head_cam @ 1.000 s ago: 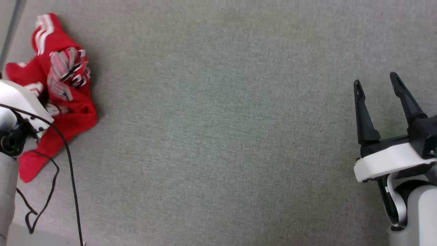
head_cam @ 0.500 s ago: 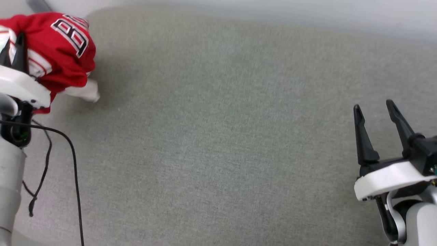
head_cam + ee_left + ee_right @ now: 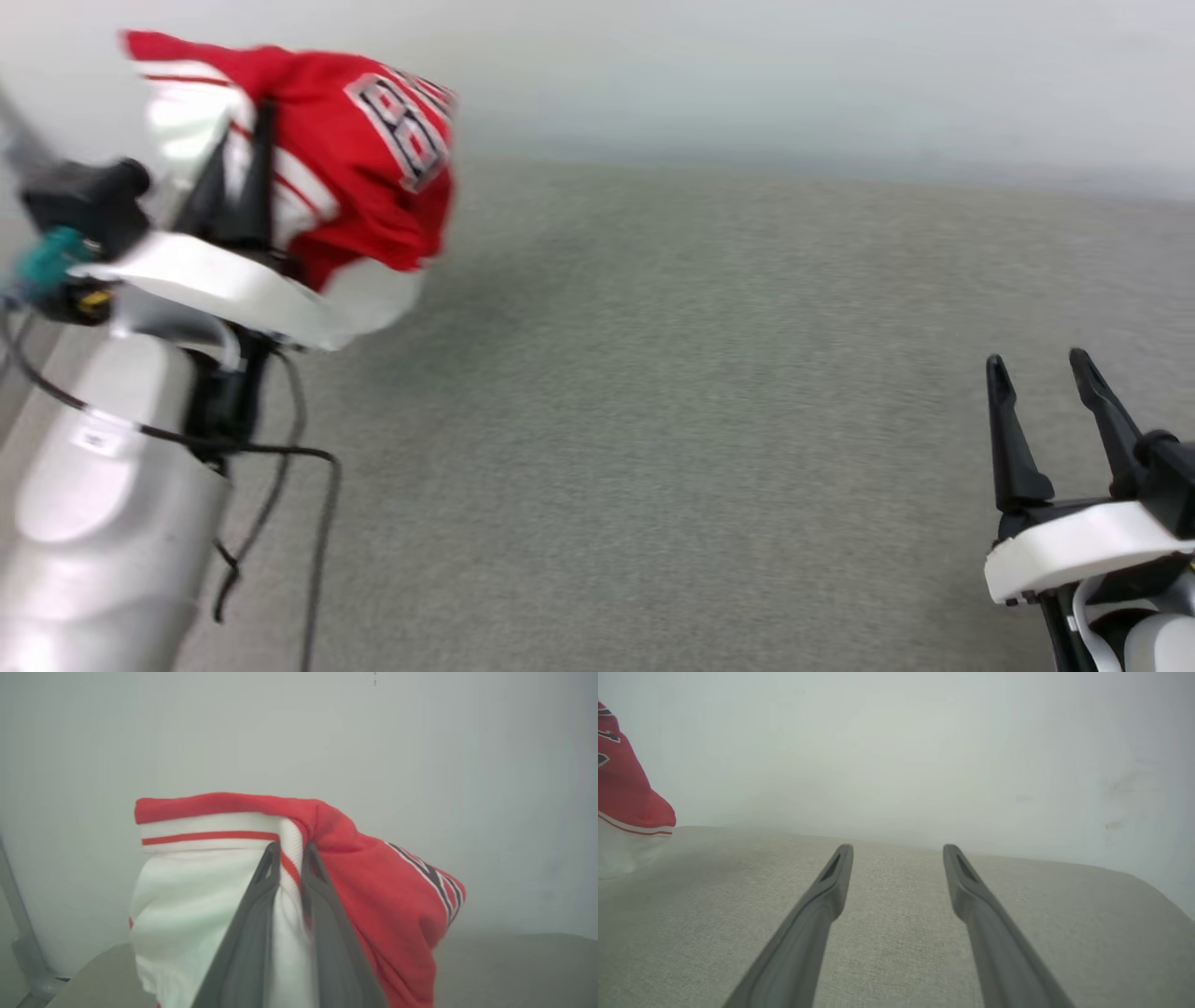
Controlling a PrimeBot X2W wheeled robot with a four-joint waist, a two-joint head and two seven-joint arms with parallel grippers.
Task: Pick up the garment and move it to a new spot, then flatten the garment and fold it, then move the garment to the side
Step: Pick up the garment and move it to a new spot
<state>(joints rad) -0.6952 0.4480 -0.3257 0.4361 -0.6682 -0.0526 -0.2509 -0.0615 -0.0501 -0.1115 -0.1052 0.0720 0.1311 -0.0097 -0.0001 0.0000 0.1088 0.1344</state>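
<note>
The fingers of the left gripper [image 3: 290, 851] are clamped on the ribbed red-and-white striped trim of the garment [image 3: 373, 891], a red jersey with a white sleeve. It hangs bunched at the far left above the grey woven surface [image 3: 653, 420], and of its blurred black, white-outlined lettering only a "B" reads. At the near right, the right gripper [image 3: 897, 851] holds its fingers wide apart, empty, before a pale wall [image 3: 896, 742].

Bench [image 3: 709, 439]: grey woven fabric top, plain; head view is motion-blurred. Its far edge meets a pale blank wall [image 3: 766, 75]. Right wrist view: far right corner of the bench is rounded, with a faint smudge [image 3: 1115, 825] on the wall above. Left wrist view: grey pole [image 3: 21, 947] at left, by the wall.
</note>
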